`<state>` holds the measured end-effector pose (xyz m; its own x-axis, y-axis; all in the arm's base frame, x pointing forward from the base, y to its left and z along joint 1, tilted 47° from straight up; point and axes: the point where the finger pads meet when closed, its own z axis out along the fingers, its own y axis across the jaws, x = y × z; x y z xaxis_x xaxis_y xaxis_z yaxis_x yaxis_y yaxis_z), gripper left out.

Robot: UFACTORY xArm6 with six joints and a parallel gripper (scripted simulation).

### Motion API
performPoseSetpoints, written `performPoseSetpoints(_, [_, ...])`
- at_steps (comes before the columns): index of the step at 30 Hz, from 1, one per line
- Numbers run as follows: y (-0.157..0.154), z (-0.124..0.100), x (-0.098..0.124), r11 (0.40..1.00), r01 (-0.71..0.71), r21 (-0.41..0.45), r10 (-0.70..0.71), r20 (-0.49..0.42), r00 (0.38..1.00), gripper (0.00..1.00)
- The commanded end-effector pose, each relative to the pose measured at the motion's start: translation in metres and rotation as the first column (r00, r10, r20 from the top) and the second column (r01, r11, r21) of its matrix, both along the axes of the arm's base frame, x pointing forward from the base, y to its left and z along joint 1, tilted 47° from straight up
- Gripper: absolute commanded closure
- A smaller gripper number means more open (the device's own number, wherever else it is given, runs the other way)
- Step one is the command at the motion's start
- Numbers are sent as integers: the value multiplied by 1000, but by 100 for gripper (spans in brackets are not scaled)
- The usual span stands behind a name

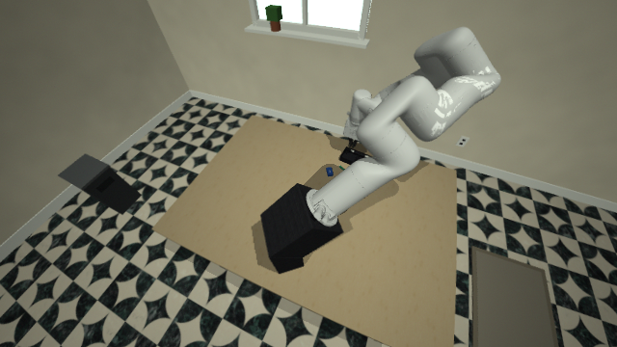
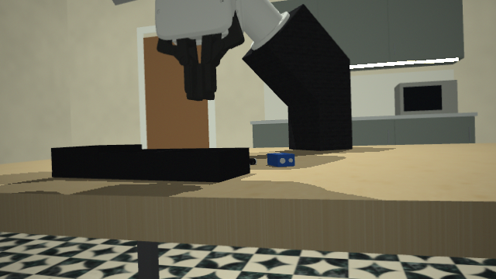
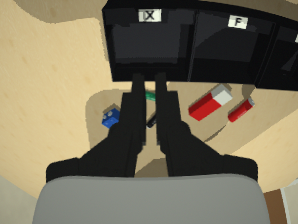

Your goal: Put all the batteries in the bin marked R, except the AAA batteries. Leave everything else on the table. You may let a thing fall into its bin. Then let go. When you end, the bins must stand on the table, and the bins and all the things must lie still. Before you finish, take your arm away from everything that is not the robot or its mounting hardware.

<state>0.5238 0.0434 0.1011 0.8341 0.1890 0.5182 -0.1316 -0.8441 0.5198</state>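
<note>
My gripper [image 2: 199,97] [image 3: 150,88] is partly open with nothing visible between the fingers. It hangs above the near edge of the bin marked X [image 3: 149,46]. A row of low black bins [image 2: 151,163] [image 1: 352,155] stands on the table; beside X is the bin marked F [image 3: 229,50], and a third bin [image 3: 288,56] is cut off at the right with only a sliver of its label in view. A blue block battery [image 3: 111,117] [image 2: 280,159] [image 1: 330,171] lies in front of the bins. A red and white block and a thin red cylinder battery lie near bin F. A small green thing [image 3: 152,98] [image 1: 340,168] is partly hidden behind my fingers.
The arm's black base [image 1: 299,226] [image 2: 314,97] stands mid-table behind the blue battery. A small dark stub [image 2: 253,160] shows at the bins' right end. The table's front edge [image 2: 248,217] is close in the exterior view.
</note>
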Motion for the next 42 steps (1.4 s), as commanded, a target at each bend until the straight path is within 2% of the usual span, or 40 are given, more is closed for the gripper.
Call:
performPoseSetpoints(1, [21, 30, -22, 1000, -1, 1, 1, 2, 1000, 93])
performPoseSetpoints(6, [42, 59, -44, 1000, -1, 1, 1, 2, 1000, 93])
performPoseSetpoints(8, [42, 59, -44, 1000, -1, 1, 1, 2, 1000, 93])
performPoseSetpoints(11, [54, 74, -57, 1000, -1, 1, 1, 2, 1000, 93])
performPoseSetpoints(25, [54, 74, -57, 1000, -1, 1, 1, 2, 1000, 93])
performPoseSetpoints(26, [53, 66, -59, 999, -35, -26, 34, -23, 999, 58])
performPoseSetpoints(33, [41, 11, -73, 967, -211, -142, 187, -162, 969, 58])
performPoseSetpoints(40, [30, -45, -87, 903, -369, -219, 299, -298, 907, 58])
performPoseSetpoints(42, [30, -45, -87, 903, -369, -219, 299, -298, 907, 58])
